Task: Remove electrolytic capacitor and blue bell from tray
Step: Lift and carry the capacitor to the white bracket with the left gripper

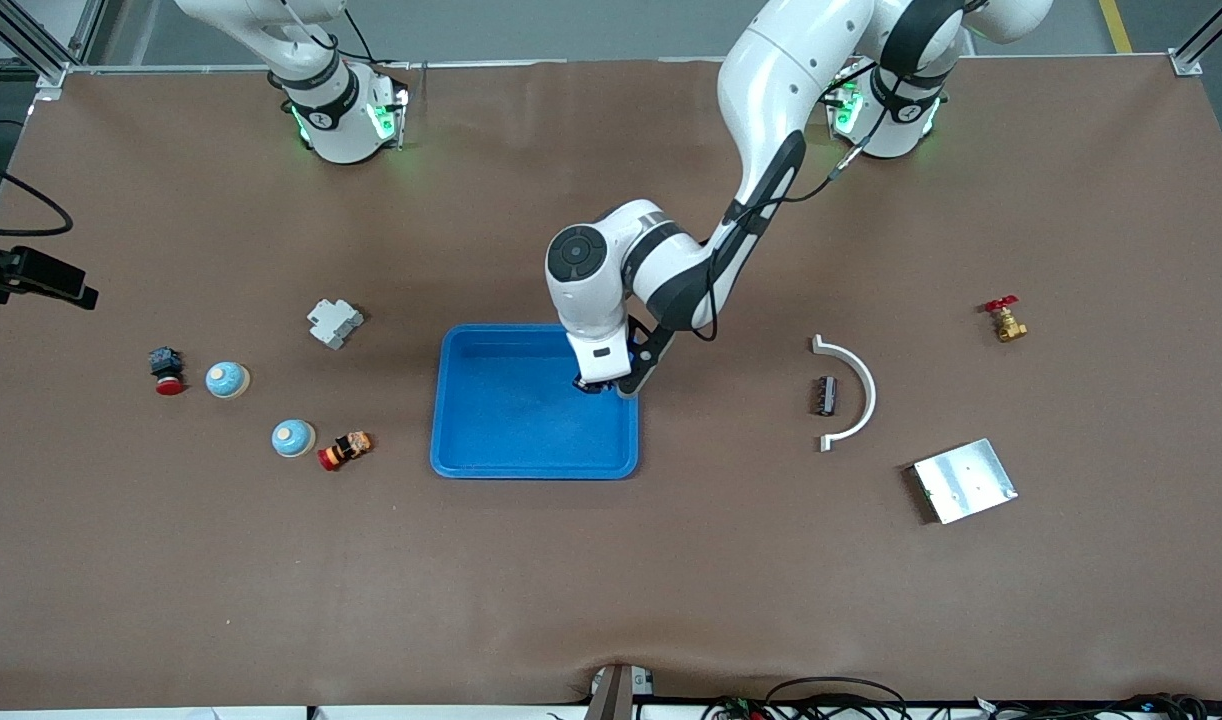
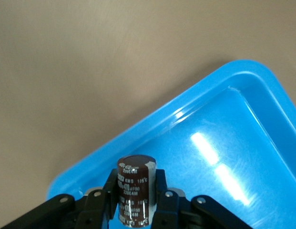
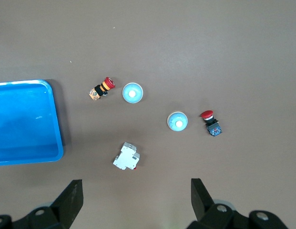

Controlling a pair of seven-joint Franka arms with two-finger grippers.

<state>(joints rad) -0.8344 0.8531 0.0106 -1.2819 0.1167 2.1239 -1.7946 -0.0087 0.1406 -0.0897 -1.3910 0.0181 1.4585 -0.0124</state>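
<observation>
My left gripper [image 1: 598, 384] is shut on a dark brown capacitor [image 2: 134, 187] and holds it level, low over the blue tray [image 1: 491, 450] near the tray's edge toward the left arm's end. The tray also shows in the left wrist view [image 2: 152, 129]. Two pale blue bells [image 1: 228, 379] [image 1: 293, 438] sit on the table toward the right arm's end. They show in the right wrist view too [image 3: 177, 121] [image 3: 132, 92]. My right gripper [image 3: 137, 191] is open and empty, high above the table over that end; it is at the left edge of the front view.
Near the bells lie a white breaker [image 1: 334, 323], a red-and-blue push button [image 1: 167, 370] and a red-and-orange button [image 1: 344, 449]. Toward the left arm's end lie a white curved piece [image 1: 859, 395], a small black part [image 1: 826, 396], a metal plate [image 1: 964, 480] and a brass valve [image 1: 1007, 320].
</observation>
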